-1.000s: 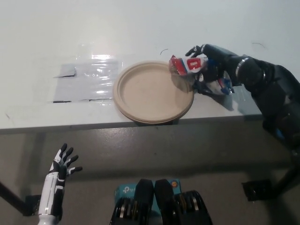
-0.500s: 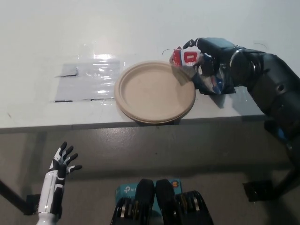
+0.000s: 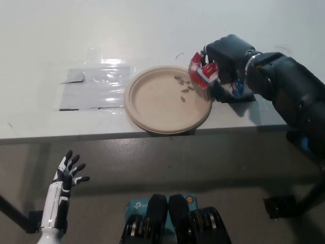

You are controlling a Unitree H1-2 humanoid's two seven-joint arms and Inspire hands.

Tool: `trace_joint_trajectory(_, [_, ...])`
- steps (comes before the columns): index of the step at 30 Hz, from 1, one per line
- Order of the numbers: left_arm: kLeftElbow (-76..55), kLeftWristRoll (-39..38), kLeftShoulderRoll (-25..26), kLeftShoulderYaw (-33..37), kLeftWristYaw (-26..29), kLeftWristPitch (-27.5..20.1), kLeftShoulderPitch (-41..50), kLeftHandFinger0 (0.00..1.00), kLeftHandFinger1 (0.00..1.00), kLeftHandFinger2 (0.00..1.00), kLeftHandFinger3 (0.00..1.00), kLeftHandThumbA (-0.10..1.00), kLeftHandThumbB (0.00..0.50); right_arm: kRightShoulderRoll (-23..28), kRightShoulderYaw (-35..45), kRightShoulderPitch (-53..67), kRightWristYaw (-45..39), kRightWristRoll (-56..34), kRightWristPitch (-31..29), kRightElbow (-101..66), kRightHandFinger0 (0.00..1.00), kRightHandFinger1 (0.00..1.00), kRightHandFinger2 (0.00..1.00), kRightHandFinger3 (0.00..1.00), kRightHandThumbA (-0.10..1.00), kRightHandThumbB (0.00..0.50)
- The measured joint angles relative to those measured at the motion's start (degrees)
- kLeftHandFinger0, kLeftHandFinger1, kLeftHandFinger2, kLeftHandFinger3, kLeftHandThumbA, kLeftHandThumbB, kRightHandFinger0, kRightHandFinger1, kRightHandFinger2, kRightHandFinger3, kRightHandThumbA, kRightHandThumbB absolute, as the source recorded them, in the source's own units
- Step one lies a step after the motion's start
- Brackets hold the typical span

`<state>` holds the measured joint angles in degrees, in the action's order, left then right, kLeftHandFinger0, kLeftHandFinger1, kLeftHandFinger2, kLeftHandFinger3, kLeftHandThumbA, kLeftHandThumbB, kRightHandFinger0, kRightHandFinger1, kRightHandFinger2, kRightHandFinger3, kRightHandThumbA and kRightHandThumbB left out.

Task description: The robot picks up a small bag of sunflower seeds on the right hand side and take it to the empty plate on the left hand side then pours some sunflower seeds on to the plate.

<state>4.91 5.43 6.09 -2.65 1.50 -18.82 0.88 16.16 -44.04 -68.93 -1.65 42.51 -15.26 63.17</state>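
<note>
The black right hand (image 3: 223, 61) is clamped around the small bag of sunflower seeds (image 3: 202, 72), holding it tipped with its mouth pointing down and toward the robot's left, so that whatever falls lands on the plate rather than on the surface. The bag hangs over the plate's (image 3: 152, 114) rim on the side nearest the hand, which looks like the reason the arm reaches no further across. Just below and beside the bag's mouth a few seeds (image 3: 182, 86) lie scattered on the plate, all close to that near edge; the pour appears to be under way. Further off lies a sheet of clear plastic (image 3: 94, 89) on the pale surface (image 3: 152, 25). Well away, below the surface's edge, the white left hand (image 3: 68, 174) rests with fingers spread, holding nothing.
</note>
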Motion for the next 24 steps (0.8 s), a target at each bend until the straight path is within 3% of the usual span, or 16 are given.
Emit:
trace_joint_trajectory(3, [0.00, -0.07, 0.04, -0.01, -0.04, 0.00, -0.02, 0.70, 0.84, 0.96, 1.00, 1.00, 0.017, 1.04, -0.57, 1.82, 1.27, 1.67, -0.55, -4.00, 0.00, 0.02, 0.12, 0.08, 0.35, 0.000])
trace_joint_trajectory(5, [0.00, -0.06, 0.12, -0.01, -0.06, 0.00, -0.11, 0.70, 0.84, 0.96, 1.00, 1.00, 0.022, 1.91, -0.75, 2.74, 1.79, 2.89, -0.74, -6.82, 0.00, 0.04, 0.27, 0.08, 0.32, 0.000])
trace_joint_trajectory(7, [0.00, 0.00, 0.27, 0.01, -0.06, 0.01, -0.31, 0.69, 0.84, 0.96, 1.00, 1.00, 0.019, 2.88, -0.99, 3.42, 2.22, 4.16, -1.21, -9.85, 0.00, 0.11, 0.48, 0.09, 0.36, 0.000])
trace_joint_trajectory(8, [0.00, 0.03, 0.36, 0.03, -0.06, 0.02, -0.42, 0.69, 0.83, 0.96, 1.00, 1.00, 0.015, 3.43, -1.11, 3.69, 2.46, 4.82, -1.44, -11.48, 0.00, 0.14, 0.52, 0.09, 0.36, 0.000])
trace_joint_trajectory(11, [0.00, 0.05, 0.66, 0.10, -0.09, 0.05, -0.91, 0.68, 0.82, 0.96, 1.00, 1.00, 0.000, 4.63, -1.27, 4.24, 2.76, 6.64, -1.89, -15.43, 0.00, 0.26, 0.63, 0.27, 0.35, 0.000])
trace_joint_trajectory(14, [-0.01, 0.05, 0.78, 0.16, -0.16, 0.10, -1.36, 0.67, 0.83, 0.96, 1.00, 1.00, 0.006, 5.45, -1.51, 4.69, 2.90, 8.47, -2.29, -18.35, 0.00, 0.25, 0.60, 0.42, 0.39, 0.000])
trace_joint_trajectory(15, [-0.03, 0.04, 0.78, 0.18, -0.18, 0.13, -1.42, 0.67, 0.83, 0.97, 1.00, 1.00, 0.004, 5.81, -1.94, 4.88, 2.93, 9.41, -2.38, -19.42, 0.00, 0.21, 0.56, 0.44, 0.43, 0.000])
trace_joint_trajectory(17, [-0.03, 0.05, 0.79, 0.19, -0.18, 0.15, -1.47, 0.67, 0.83, 0.97, 1.00, 1.00, 0.000, 6.24, -3.22, 5.14, 3.05, 11.36, -2.43, -20.72, 0.00, 0.12, 0.47, 0.38, 0.46, 0.000])
trace_joint_trajectory(18, [-0.03, 0.05, 0.79, 0.20, -0.18, 0.16, -1.47, 0.66, 0.82, 0.96, 1.00, 1.00, 0.000, 6.50, -4.38, 5.21, 3.10, 12.86, -2.46, -21.30, 0.00, 0.09, 0.45, 0.55, 0.43, 0.000])
trace_joint_trajectory(19, [-0.02, 0.08, 0.79, 0.20, -0.18, 0.17, -1.47, 0.66, 0.81, 0.96, 1.00, 1.00, 0.000, 6.65, -5.45, 5.21, 3.26, 14.20, -2.51, -21.54, 0.00, 0.04, 0.39, 0.51, 0.33, 0.000])
trace_joint_trajectory(21, [-0.02, 0.20, 0.79, 0.24, -0.18, 0.16, -1.49, 0.65, 0.80, 0.95, 1.00, 1.00, 0.003, 6.91, -7.47, 5.21, 4.25, 16.66, -2.64, -21.48, 0.00, 0.01, 0.33, 0.32, 0.36, 0.000])
trace_joint_trajectory(24, [-0.03, 0.48, 0.82, 0.28, -0.18, 0.16, -1.50, 0.64, 0.80, 0.94, 1.00, 1.00, 0.018, 7.09, -9.74, 5.14, 6.47, 19.95, -2.64, -20.96, 0.00, 0.00, 0.25, 0.18, 0.30, 0.009])
